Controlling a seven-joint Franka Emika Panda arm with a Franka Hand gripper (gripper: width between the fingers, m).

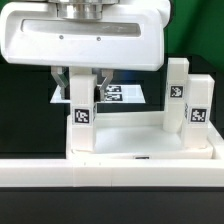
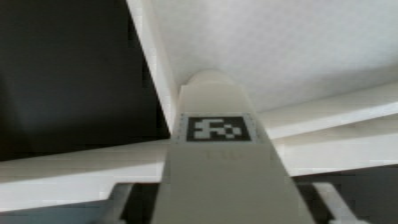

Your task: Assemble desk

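The desk tabletop (image 1: 140, 133) lies flat, rim up, behind the long white bar. One white leg (image 1: 82, 120) with a tag stands upright at the tabletop's corner on the exterior view's left. My gripper (image 1: 82, 97) straddles this leg's upper end, one finger (image 1: 63, 88) on each side. In the wrist view the leg (image 2: 219, 150) runs between the fingers (image 2: 135, 200), with no gap on either side, so the jaws are closed on it. The tabletop (image 2: 285, 45) shows beyond. Two more legs (image 1: 178, 92) (image 1: 198, 115) stand upright at the exterior view's right.
The long white bar (image 1: 110, 175) spans the foreground, close in front of the tabletop. The marker board (image 1: 122, 95) lies flat on the black table behind the tabletop. The gripper's wide white body (image 1: 85, 40) fills the upper part of the view.
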